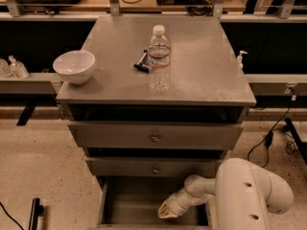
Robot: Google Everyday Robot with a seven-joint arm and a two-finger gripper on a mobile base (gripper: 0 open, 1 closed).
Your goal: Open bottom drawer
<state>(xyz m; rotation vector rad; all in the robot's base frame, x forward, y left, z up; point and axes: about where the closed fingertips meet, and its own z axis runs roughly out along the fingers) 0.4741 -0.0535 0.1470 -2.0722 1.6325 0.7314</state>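
Note:
The bottom drawer (125, 202) is pulled out at the foot of the grey cabinet, showing its plain grey interior; its front and knob lie below the frame's edge. My gripper (165, 212) reaches down into the drawer from the white arm (249, 195) at the lower right, near the drawer's front middle. Above it are the middle drawer (155, 167) and the top drawer (155, 136), each with a small round knob.
On the cabinet top (201, 66) stand a clear water bottle (159, 59), a white bowl (74, 66) at the left edge and a small dark object (141, 61). Cables (273, 138) trail on the speckled floor to the right. A dark bar (34, 212) lies at lower left.

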